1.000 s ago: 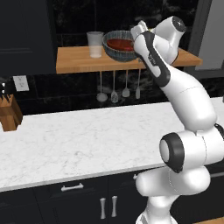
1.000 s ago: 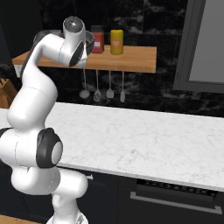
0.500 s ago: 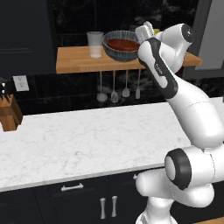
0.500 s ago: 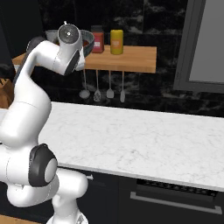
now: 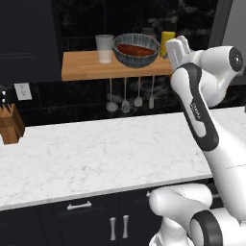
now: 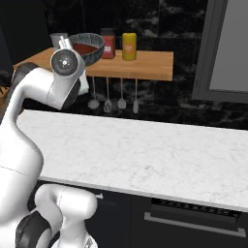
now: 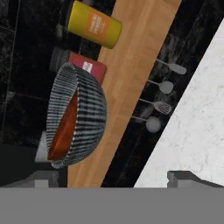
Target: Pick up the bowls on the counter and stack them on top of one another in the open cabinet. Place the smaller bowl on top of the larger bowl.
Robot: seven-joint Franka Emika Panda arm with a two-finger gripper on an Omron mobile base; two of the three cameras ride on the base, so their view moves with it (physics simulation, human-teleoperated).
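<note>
The larger bowl (image 5: pixel 136 56), dark grey and ribbed, stands on the open cabinet's wooden shelf (image 5: pixel 86 67). The smaller reddish-brown bowl (image 5: pixel 136 49) lies inside it. In the right base view the larger bowl (image 6: pixel 94 50) and the smaller bowl (image 6: pixel 83 48) peek out behind my wrist. My gripper (image 5: pixel 172 48) hangs open and empty just right of the bowls, level with them. In the hand view my gripper (image 7: pixel 113 179) faces the larger bowl (image 7: pixel 89 113), rolled sideways, with the smaller bowl (image 7: pixel 65 127) inside and the shelf (image 7: pixel 131 65) under it. The counter (image 5: pixel 96 153) lies below.
A clear glass (image 5: pixel 104 48) stands left of the bowls. A yellow can (image 6: pixel 128 46) and a red box (image 6: pixel 107 46) stand to their right. Utensils (image 5: pixel 129 98) hang under the shelf. A knife block (image 5: pixel 9 125) sits at the counter's left end.
My hand has drawn back to the right, away from the stacked bowls, and the elbow has swung out. The bowls have stayed in place.
</note>
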